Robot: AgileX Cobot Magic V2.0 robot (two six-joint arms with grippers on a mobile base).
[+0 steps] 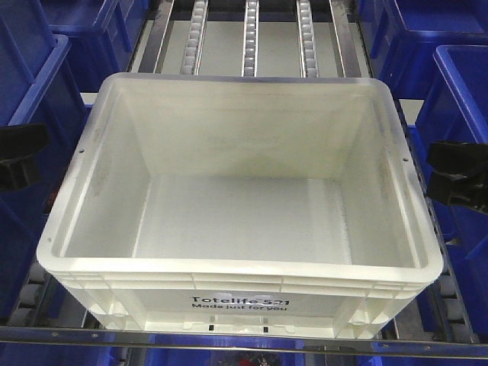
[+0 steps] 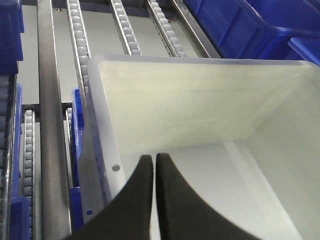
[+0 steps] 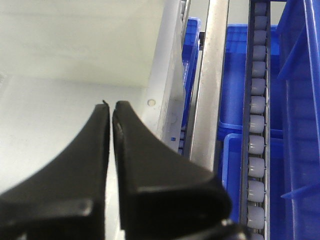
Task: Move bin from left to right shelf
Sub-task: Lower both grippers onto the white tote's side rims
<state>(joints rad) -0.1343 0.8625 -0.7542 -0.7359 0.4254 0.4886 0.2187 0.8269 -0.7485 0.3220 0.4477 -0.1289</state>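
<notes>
The bin (image 1: 236, 276), a large white empty tote with black "Totelife 521" print on its front, sits on the roller shelf in the middle of the front view. My left gripper (image 1: 17, 156) shows as a black shape by the bin's left rim. From the left wrist, its fingers (image 2: 153, 157) are shut with nothing between them, pointing over the bin's left wall (image 2: 200, 100). My right gripper (image 1: 457, 175) stands by the right rim. It (image 3: 111, 104) is also shut and empty, close to the bin's right wall (image 3: 165, 75).
Dark blue bins (image 1: 30, 84) (image 1: 450, 69) flank the white one on both sides. Grey roller tracks (image 1: 250, 38) and metal rails (image 3: 210, 90) run back behind the bin. A metal bar (image 1: 229, 339) crosses the shelf front, with more blue bins below.
</notes>
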